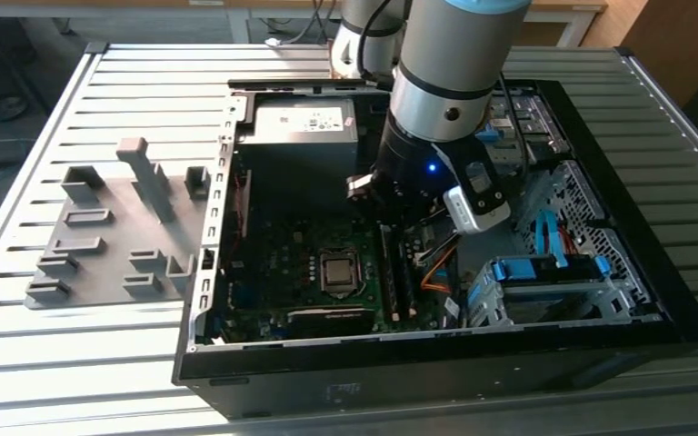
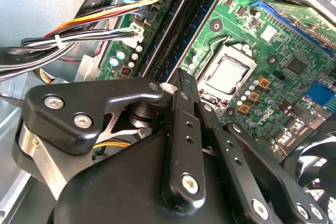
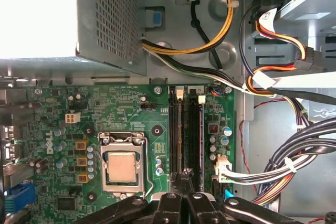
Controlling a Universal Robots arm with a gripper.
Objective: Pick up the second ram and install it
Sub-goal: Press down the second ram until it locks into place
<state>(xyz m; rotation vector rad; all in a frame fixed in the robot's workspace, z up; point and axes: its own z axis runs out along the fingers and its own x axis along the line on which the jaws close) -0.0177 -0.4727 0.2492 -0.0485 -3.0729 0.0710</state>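
My gripper (image 3: pixel 184 176) reaches down inside the open computer case (image 1: pixel 640 318), over the green motherboard (image 3: pixel 131 114). Its black fingers (image 2: pixel 181 124) are shut, their tips meeting at one end of the memory slots beside the processor socket (image 3: pixel 122 165). A long narrow stick that I take for the second ram (image 3: pixel 179 129) stands edge-on in a slot, running away from the fingertips. In the exterior view it shows as a dark strip (image 1: pixel 393 268) below the arm. Whether the tips touch it is hidden by the fingers themselves.
Bundled cables (image 3: pixel 294 156) run close beside the slots. The metal power supply (image 3: pixel 105 19) sits past the slots' far end, and blue drive cages (image 1: pixel 543 282) stand toward the exterior view's right. A grey slotted holder block (image 1: pixel 119 227) lies on the slatted table outside the case.
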